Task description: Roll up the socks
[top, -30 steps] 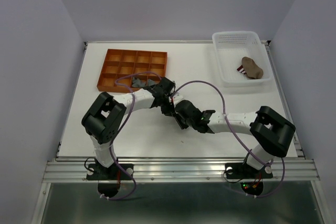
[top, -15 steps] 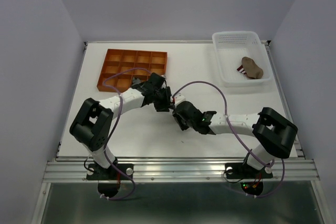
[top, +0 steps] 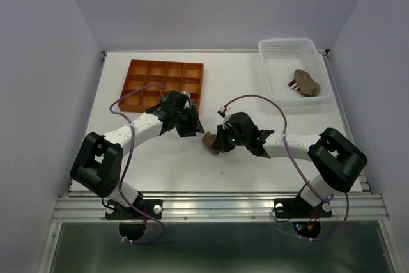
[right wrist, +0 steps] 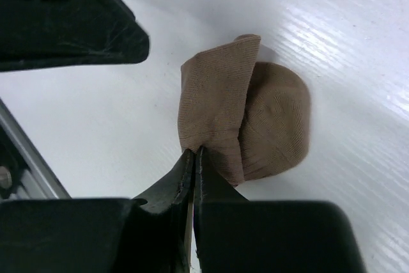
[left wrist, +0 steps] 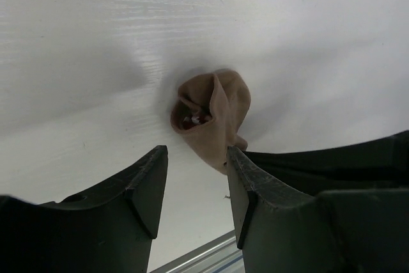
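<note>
A tan-brown sock bundle (top: 210,140) lies on the white table between the two arms. It also shows in the left wrist view (left wrist: 214,116) and in the right wrist view (right wrist: 246,126). My right gripper (right wrist: 193,153) is shut on the bundle's near edge; it sits just right of the bundle in the top view (top: 222,140). My left gripper (left wrist: 195,171) is open and empty, just short of the bundle; from above it sits to the bundle's left (top: 192,121). Another tan sock with a red-white striped part (top: 304,82) lies in the white basket (top: 281,46).
An orange compartment tray (top: 161,83) stands at the back left, with grey socks (top: 167,100) partly hidden behind my left arm in a front compartment. The metal rail (top: 217,206) runs along the table's near edge.
My left gripper has drawn back to the left, off the bundle. My right gripper has turned almost in place, and the tan bundle has come into view at its tip.
</note>
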Controlling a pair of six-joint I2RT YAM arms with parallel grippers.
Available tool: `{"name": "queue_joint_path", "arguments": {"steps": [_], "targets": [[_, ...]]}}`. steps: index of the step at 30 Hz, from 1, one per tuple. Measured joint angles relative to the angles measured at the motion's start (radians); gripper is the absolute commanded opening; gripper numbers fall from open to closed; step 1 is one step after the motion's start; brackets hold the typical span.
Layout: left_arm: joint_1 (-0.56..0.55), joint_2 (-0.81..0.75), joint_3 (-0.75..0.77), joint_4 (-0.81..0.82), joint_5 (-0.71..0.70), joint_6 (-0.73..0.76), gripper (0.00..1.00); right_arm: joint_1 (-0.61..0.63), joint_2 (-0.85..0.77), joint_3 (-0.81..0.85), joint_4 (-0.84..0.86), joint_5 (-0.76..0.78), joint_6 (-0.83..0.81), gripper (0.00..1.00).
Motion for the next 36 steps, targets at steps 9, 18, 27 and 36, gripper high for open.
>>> {"name": "queue_joint_path", "arguments": {"steps": [9, 18, 27, 36], "targets": [[0.000, -0.010, -0.016, -0.007, 0.002, 0.007, 0.55, -0.124, 0.043, -0.062, 0.153, -0.235, 0.120, 0.01], [0.000, -0.009, -0.031, 0.010, 0.037, 0.009, 0.61, -0.235, 0.166, -0.073, 0.299, -0.431, 0.256, 0.01], [-0.016, 0.095, -0.032, 0.060, 0.087, 0.019, 0.61, -0.298, 0.249, -0.076, 0.409, -0.549, 0.325, 0.01], [-0.031, 0.187, 0.013, 0.070, 0.107, 0.032, 0.60, -0.320, 0.277, -0.077, 0.436, -0.587, 0.340, 0.01]]}}
